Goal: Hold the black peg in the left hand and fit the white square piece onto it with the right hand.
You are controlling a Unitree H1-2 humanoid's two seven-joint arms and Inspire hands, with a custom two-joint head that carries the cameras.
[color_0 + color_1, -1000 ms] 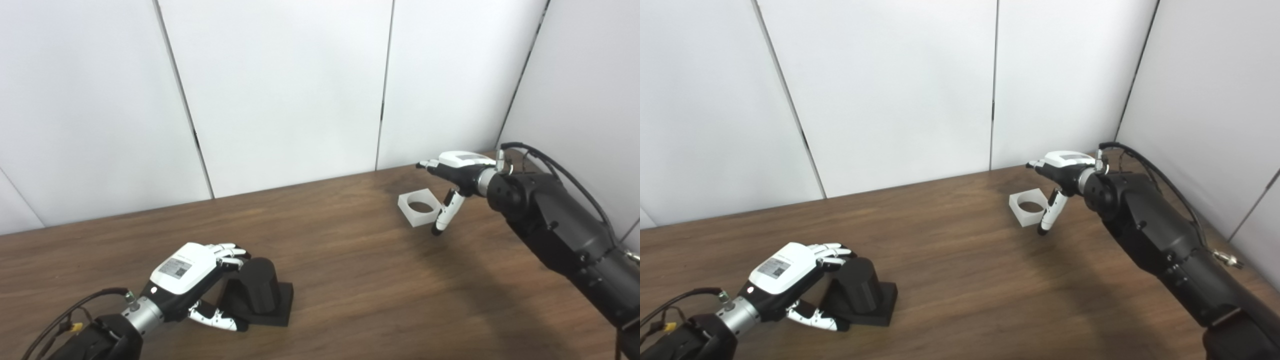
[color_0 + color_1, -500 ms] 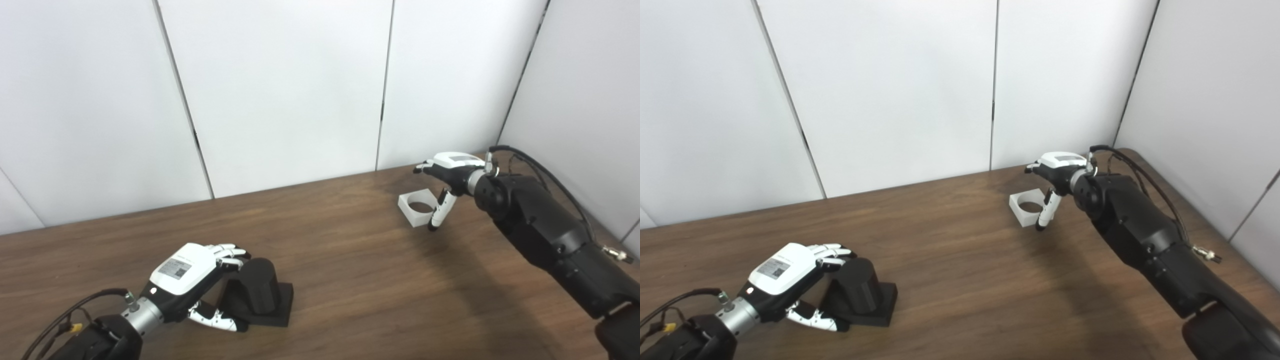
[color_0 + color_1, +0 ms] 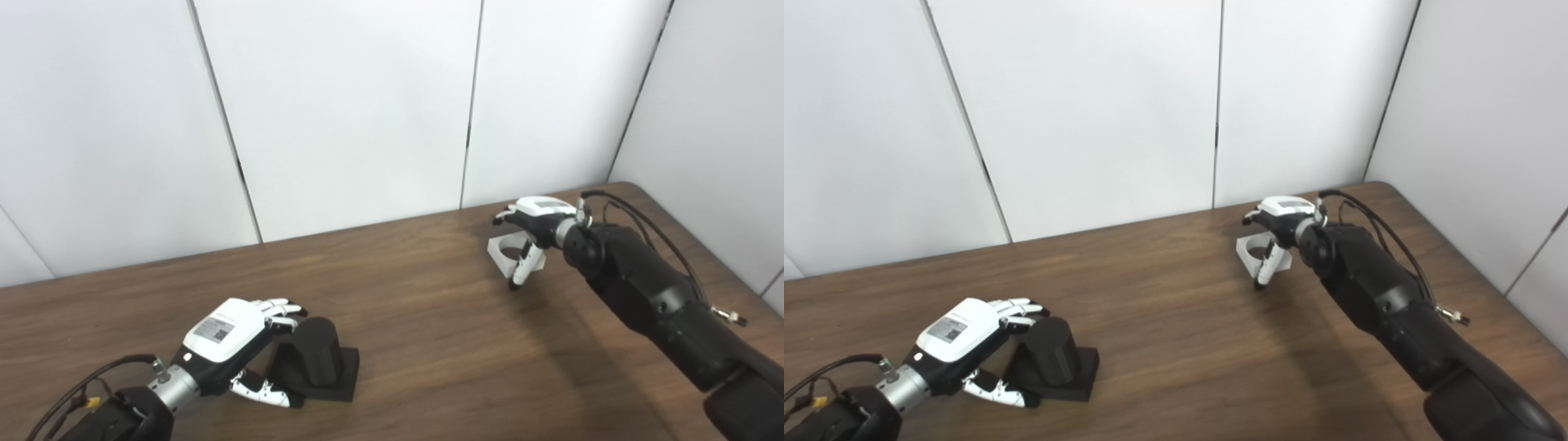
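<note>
Table (image 3: 429,343): runs across the view, with wall panels (image 3: 349,110) behind it and along its right side.
Peg (image 3: 313,354): near left part of the table, upright on its own square base.
Left hand (image 3: 236,340): just left of the peg, fingers over the peg's top, thumb low at the base; contact appears likely but is hard to confirm.
Square piece (image 3: 508,254): far right part of the table, lying flat, well apart from the peg.
Right hand (image 3: 534,229): directly over the square piece, fingers behind it, thumb in front.
</note>
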